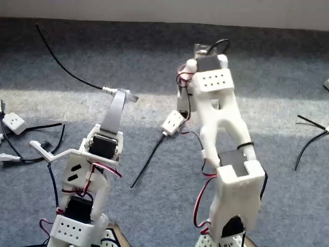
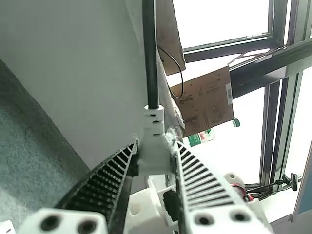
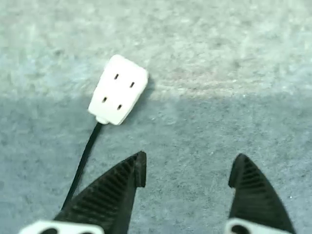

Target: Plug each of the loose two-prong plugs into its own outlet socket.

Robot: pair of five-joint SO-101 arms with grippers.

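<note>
My left gripper [image 1: 122, 95] is raised above the grey carpet and shut on a white two-prong plug [image 1: 114, 91], whose black cord [image 1: 61, 64] trails off to the far left. In the left wrist view the plug [image 2: 155, 139] sits clamped between the ribbed fingers [image 2: 114, 170], cord pointing up. A white outlet socket [image 1: 173, 122] with two pairs of slots lies mid-carpet, its black cord [image 1: 146, 162] running toward the front. My right gripper [image 3: 190, 168] hovers open just beside that socket [image 3: 118, 90], nothing between its fingers.
Another white socket block [image 1: 14, 122] lies at the far left among tangled black cords [image 1: 36, 149]. Loose black wires [image 1: 308, 139] lie at the right edge. A pale wall [image 1: 164, 10] borders the carpet at the back.
</note>
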